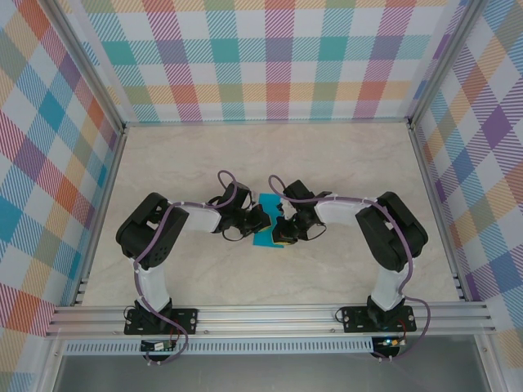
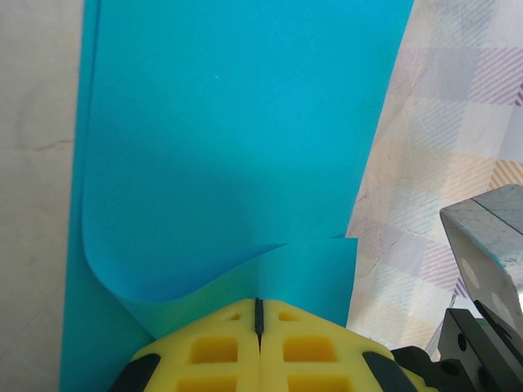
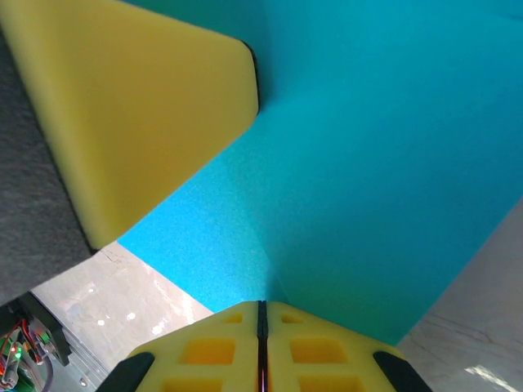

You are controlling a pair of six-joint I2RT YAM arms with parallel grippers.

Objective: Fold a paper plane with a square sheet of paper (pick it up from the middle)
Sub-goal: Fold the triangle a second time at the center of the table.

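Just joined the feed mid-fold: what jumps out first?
The teal-blue sheet of paper at the table's centre, pinched between the left gripper and right gripper, both shut. Its edge curls up into the left gripper's yellow fingers. Pastel plaid walls surround the table.

The left arm and right arm pair black joint housings with white link shells, purple cables looping alongside, while the left gripper and right gripper carry yellow fingers with square pockets.
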